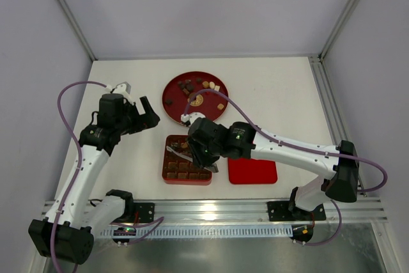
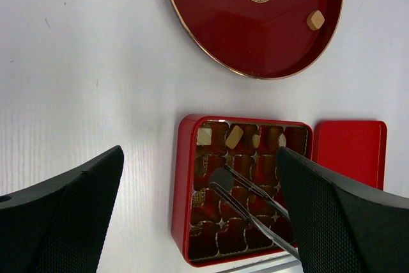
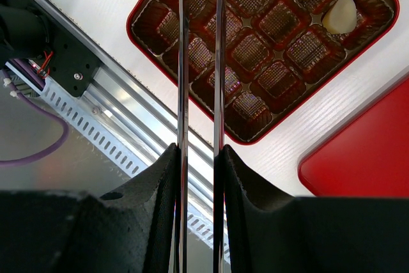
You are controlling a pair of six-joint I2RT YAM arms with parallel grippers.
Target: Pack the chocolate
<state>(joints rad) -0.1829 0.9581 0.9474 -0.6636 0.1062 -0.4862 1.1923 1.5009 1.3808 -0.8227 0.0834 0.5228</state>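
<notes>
From above, the chocolate (image 1: 192, 85) lies in two places. Loose dark, mid-brown and cream pieces sit on a round red plate (image 1: 176, 103) at the middle of the table (image 1: 275, 94), and more pieces sit in the far row of a square red box (image 1: 167, 172) just in front of the plate. A flat red lid (image 1: 252, 171) lies beside the box on its right. The left gripper (image 1: 146, 116) hangs over bare table left of the plate, its fingers spread. The right gripper (image 1: 193, 150) hovers over the box, with thin metal tweezers (image 1: 179, 151) reaching toward the box's left side.

In the left wrist view, the left gripper (image 2: 199, 158) is wide open and holds nothing. Between its fingers shows the box (image 2: 181, 190), with the tweezers (image 2: 252, 206) slanting across its compartments. Cream and tan pieces (image 2: 234, 136) sit in the box's top row. The plate (image 2: 255, 43) above carries a tan piece (image 2: 314, 20) near its rim. The lid (image 2: 351, 151) lies beside the box.

In the right wrist view, the right gripper (image 3: 198, 151) is clamped on the tweezers (image 3: 182, 62), whose two prongs run up over the box (image 3: 144, 4). Their tips pass out of view, so I cannot tell whether they hold a piece. Two cream pieces (image 3: 340, 14) rest in compartments near one corner. The lid (image 3: 364, 158) sits at lower right, and a metal rail (image 3: 121, 119) borders the table.
</notes>
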